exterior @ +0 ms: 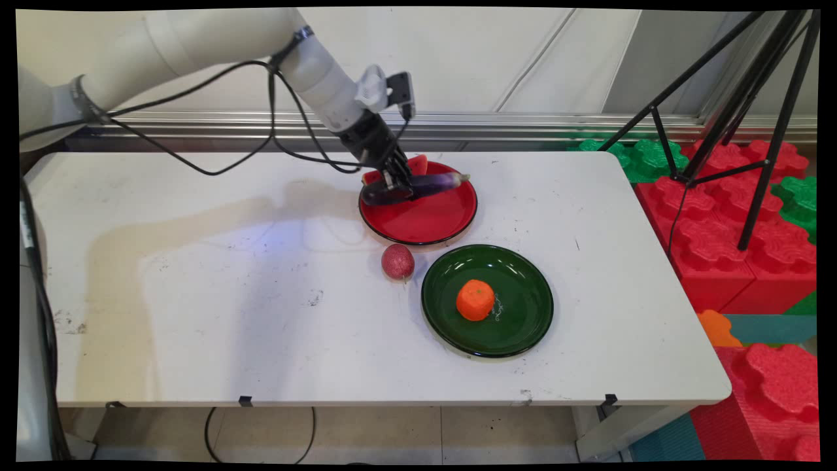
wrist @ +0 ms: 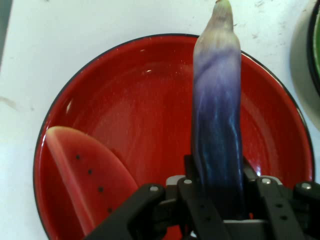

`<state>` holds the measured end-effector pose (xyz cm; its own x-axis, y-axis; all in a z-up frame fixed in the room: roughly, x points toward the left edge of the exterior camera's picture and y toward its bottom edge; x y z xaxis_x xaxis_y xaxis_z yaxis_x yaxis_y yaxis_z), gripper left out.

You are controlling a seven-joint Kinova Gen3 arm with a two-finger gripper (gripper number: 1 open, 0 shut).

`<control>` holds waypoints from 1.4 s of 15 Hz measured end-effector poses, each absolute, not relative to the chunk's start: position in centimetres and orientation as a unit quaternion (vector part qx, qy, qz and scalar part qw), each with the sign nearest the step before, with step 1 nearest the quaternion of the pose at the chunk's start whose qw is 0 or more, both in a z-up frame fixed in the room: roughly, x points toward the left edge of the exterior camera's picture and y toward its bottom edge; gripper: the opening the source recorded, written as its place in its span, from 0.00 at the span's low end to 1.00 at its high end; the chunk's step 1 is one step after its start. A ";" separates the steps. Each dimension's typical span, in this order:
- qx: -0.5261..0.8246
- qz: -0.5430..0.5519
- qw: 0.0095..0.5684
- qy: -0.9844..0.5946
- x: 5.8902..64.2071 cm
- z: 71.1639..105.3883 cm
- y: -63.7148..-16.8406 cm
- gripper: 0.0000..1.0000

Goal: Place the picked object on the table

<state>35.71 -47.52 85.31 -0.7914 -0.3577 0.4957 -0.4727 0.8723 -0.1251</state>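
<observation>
while its fingers clamp a long glossy purple eggplant (wrist: 217, 130), the black two-finger gripper (exterior: 392, 186) hangs over a round red plate (wrist: 150, 100) holding a red watermelon wedge (wrist: 85, 175).

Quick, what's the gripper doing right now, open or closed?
Gripper: closed on the eggplant, over the red plate.

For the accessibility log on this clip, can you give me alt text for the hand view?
The black gripper, seen from just behind its fingers, is shut on a purple eggplant that points away over a red plate. A watermelon slice lies on the plate to the eggplant's left, with the white table around the plate.
</observation>
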 end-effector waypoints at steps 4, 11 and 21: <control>0.216 0.125 0.242 -0.938 37.3 86.9 -46.0 0.00; 0.200 0.125 0.239 -0.942 41.5 89.8 -42.0 0.00; 0.198 0.092 0.200 -0.955 47.7 89.8 -36.1 0.00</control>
